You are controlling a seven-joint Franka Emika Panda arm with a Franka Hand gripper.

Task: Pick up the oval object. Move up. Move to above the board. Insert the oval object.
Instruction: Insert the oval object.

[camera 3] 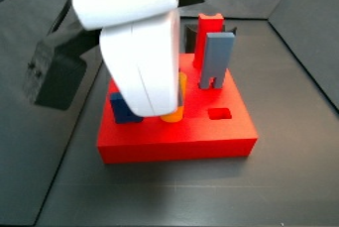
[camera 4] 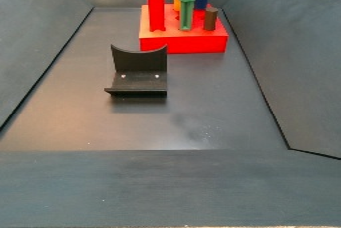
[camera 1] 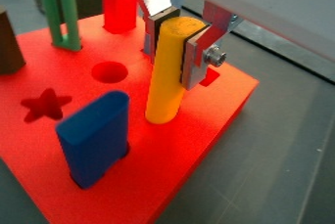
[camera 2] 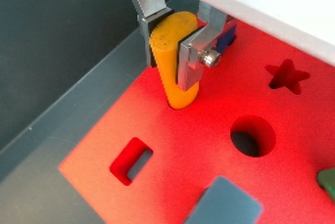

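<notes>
— Starting with a wrist view: what can you make out, and what is cut off?

— One gripper (camera 1: pixel 179 42), its silver plates clamped on the upper part of the oval object (camera 1: pixel 170 76). That peg stands upright with its lower end on the board (camera 1: pixel 197 159); whether it sits in a hole I cannot tell. One blue block (camera 1: pixel 93 138) stands in the board, and one star hole (camera 1: pixel 46 104) and one round hole (camera 1: pixel 110 71) lie open. A green peg (camera 1: pixel 58 11) and a red peg (camera 1: pixel 118 3) stand behind, their tops cut off by the frame.

— And in a wrist view from the opposite flank?

— Again the gripper (camera 2: pixel 177 40) holds the oval object (camera 2: pixel 175 67), whose tip meets the board (camera 2: pixel 170 135) near its edge. Three open holes count here: star (camera 2: pixel 285 75), round (camera 2: pixel 250 136), rectangular (camera 2: pixel 129 160). A grey-blue block (camera 2: pixel 225 205) is cut off at the frame's edge.

— A side view?

— The arm's white body (camera 3: pixel 130 38) hides most of it; only a sliver of the oval object (camera 3: pixel 173 114) shows on the board (camera 3: pixel 179 142). The gripper itself is hidden.

— And the last side view?

— Far away and small: the board (camera 4: pixel 186 41) with pegs, the oval object (camera 4: pixel 182 10) among them, one fixture (camera 4: pixel 138 70) on the floor. The gripper is too small to discern.
</notes>
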